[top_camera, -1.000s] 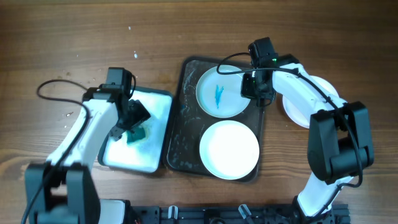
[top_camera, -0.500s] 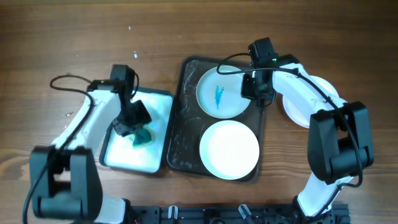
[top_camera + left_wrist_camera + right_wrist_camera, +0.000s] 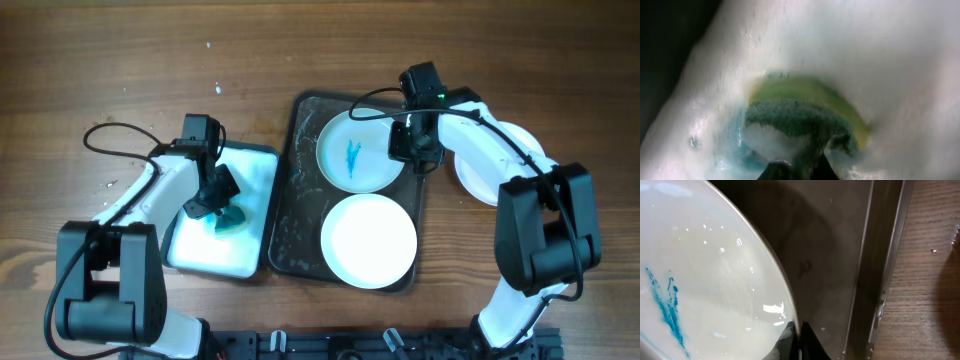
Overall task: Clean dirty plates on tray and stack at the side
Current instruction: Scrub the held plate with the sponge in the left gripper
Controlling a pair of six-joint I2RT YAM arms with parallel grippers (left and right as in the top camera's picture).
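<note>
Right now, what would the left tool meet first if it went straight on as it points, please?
The left tool pinches the sponge; just beyond it, probably the white tray's floor.

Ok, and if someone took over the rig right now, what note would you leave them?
Left gripper shut on the sponge in the white tray.
Right gripper shut on the smeared plate's rim, on the tray.
Clean plate also on the tray; third plate on the table at right.
Done: one plate at the side, it seems.
To do: wipe the smear, stack both there.
</note>
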